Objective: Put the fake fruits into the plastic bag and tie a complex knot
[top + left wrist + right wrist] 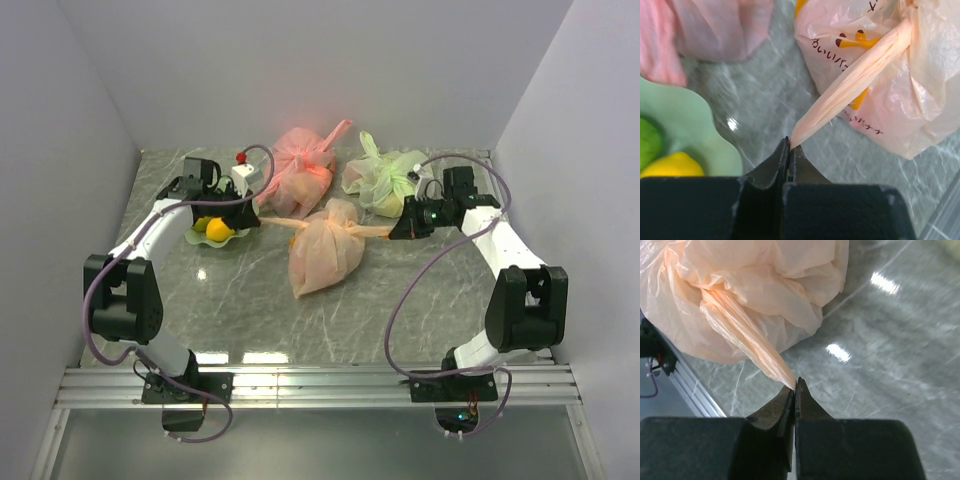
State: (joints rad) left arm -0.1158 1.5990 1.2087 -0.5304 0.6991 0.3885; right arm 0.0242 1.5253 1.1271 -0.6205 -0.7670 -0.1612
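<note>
The pale orange plastic bag (pixel 325 258) lies bulging in the middle of the table. Its two twisted handles cross at the knot (pixel 340 228) and stretch out left and right. My left gripper (pixel 258 222) is shut on the left handle end; in the left wrist view the gripper (pixel 790 145) pinches the handle (pixel 850 85) taut from the bag (pixel 925 100). My right gripper (pixel 398 232) is shut on the right handle end, as the right wrist view (pixel 795 385) shows on the handle (pixel 740 327). A yellow fruit (pixel 217 229) and a green fruit (pixel 647 142) lie in the dish.
The pale green scalloped dish (pixel 235 237) sits at the left, under my left arm. A pink-red tied bag (pixel 300 165) and a light green tied bag (pixel 385 180) lie at the back. Walls close in the left, back and right.
</note>
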